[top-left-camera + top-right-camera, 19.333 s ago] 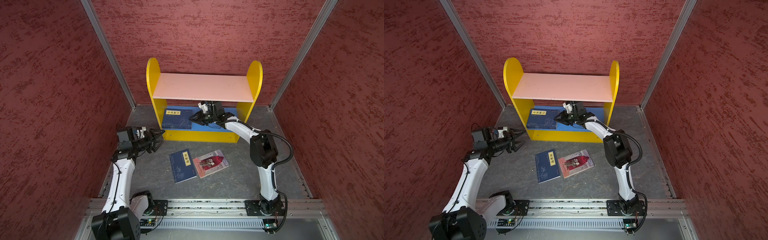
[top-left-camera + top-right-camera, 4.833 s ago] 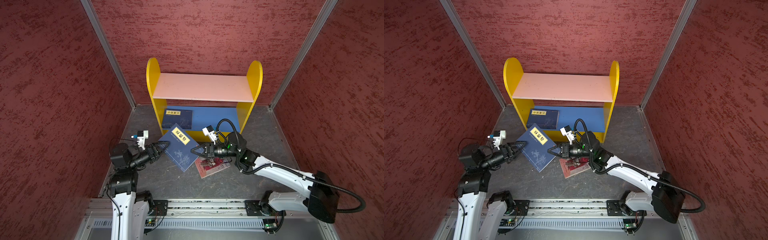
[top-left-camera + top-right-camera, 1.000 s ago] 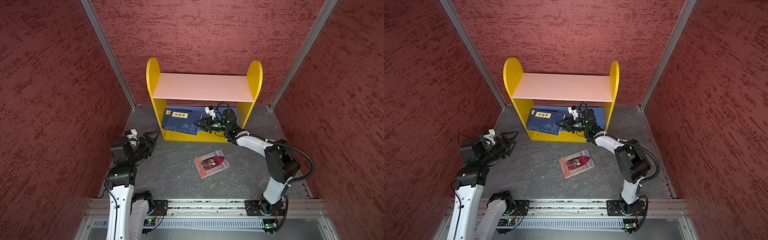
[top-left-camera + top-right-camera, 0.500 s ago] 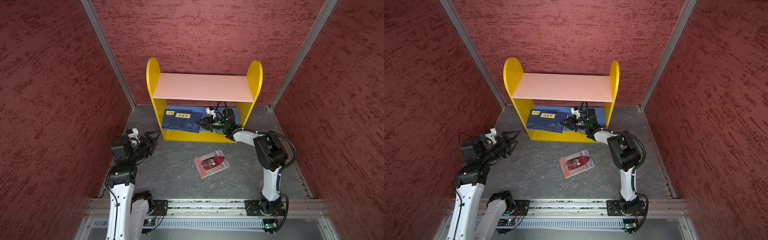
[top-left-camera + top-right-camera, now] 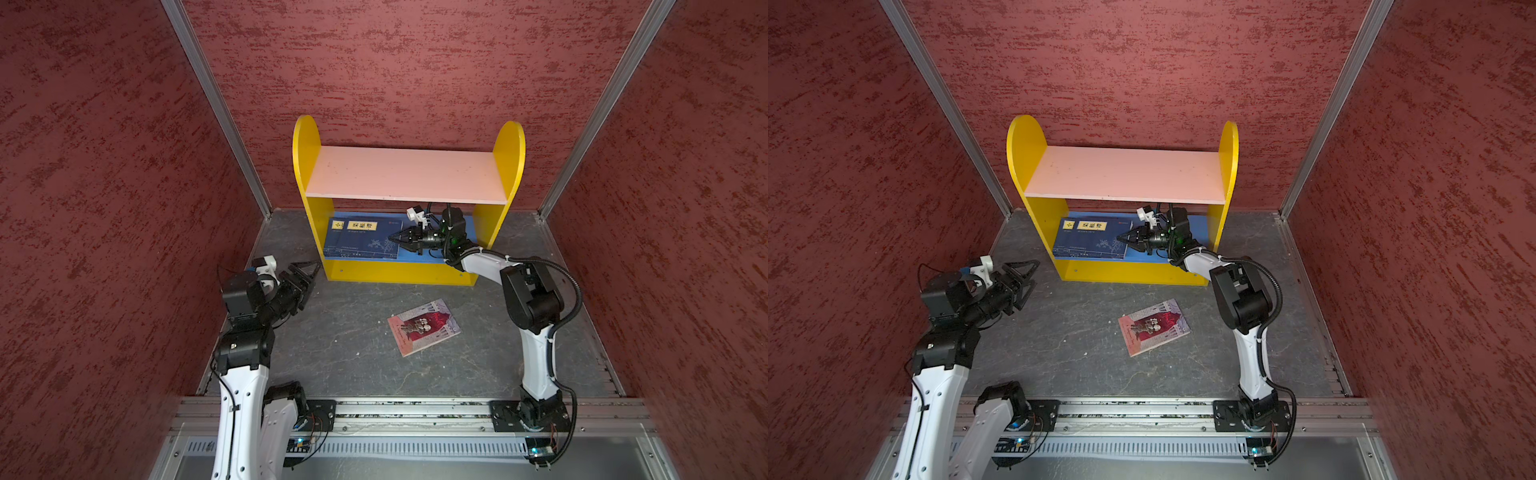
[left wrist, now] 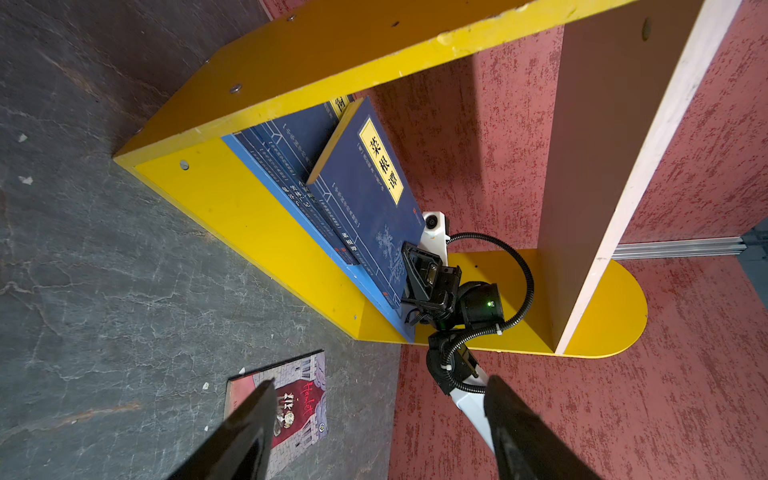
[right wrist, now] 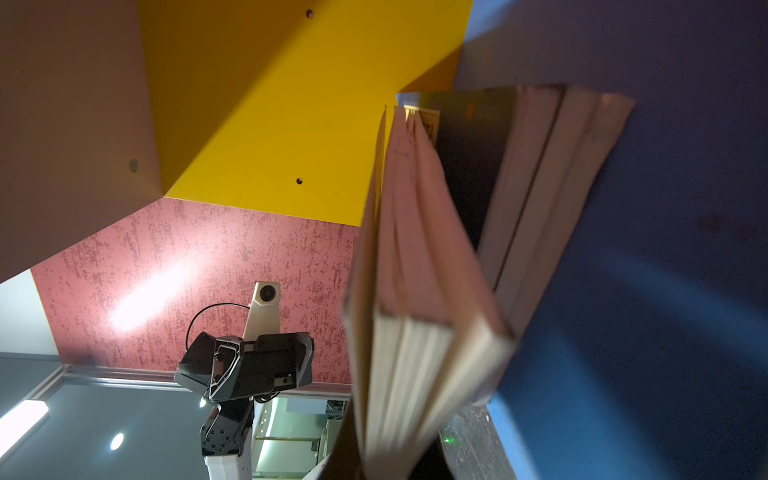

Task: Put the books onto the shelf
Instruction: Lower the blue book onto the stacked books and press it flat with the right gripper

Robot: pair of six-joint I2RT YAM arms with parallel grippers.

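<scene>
- Left claw point(image 5: 312, 272): jaws stood wide and empty, high over the grey floor point(image 5: 353, 345), tips aimed at the shelf's near corner. This was judged a waiting pose, clear of the other arm.
- Pink book point(image 5: 424, 327): it lay flat, cover up, on the floor, off to one side of the left claw and well apart from it. As the only volume off the shelf, it was the likely next pick.
- Shelf point(image 5: 399, 272): its yellow base stood just beyond the left claw's tips.
- Right claw point(image 5: 394, 238): pinched shut on a corner of the top navy book point(image 6: 365, 178). It entered sideways, presumably because the gap under the upper board is low.
- Top navy book: it stretched away from the right claw's tips, tilted and askew on the navy stack point(image 6: 291, 153). It was judged not yet squared up.
- Navy stack: it rested beneath the held book on the blue lower board point(image 5: 1200, 224), ahead of the right claw.
- Pink upper board point(image 5: 407, 174): directly above the right claw, it carried nothing.
</scene>
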